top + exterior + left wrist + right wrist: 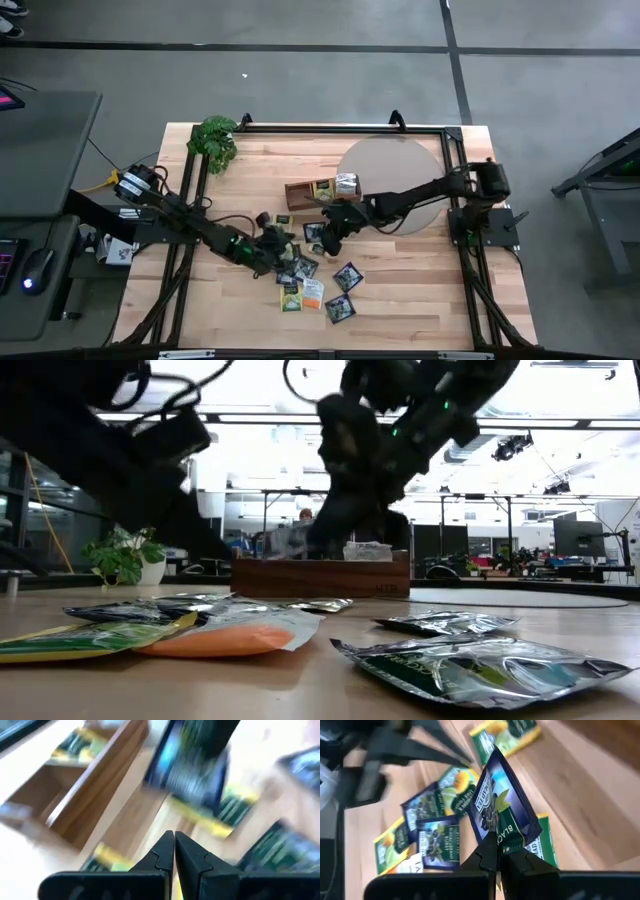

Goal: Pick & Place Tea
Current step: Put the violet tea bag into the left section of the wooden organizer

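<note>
Several small flat tea sachets [318, 285] lie scattered on the wooden table near the brown tray [298, 190], which holds a few more sachets. My right gripper [498, 851] hovers over the pile just near of the tray [600, 795] and is shut on a dark blue-black sachet [500, 805]. My left gripper [174, 840] sits at the pile's left side [272, 250], fingers shut with nothing seen between them. Its blurred wrist view shows the tray [95, 785] and the held sachet [195, 775] ahead. My right gripper pinches the dark sachet by its lower edge [506, 841] between the two fingers. The sachet stands up past the fingertips, tilted, lifted clear of the sachets lying on the table below it.
A leafy green plant [215, 140] stands at the table's far left corner. A round grey mat [390, 160] lies right of the tray under the right arm. Loose sachets [480, 665] lie at the near side. Black frame rails run along the table's edges.
</note>
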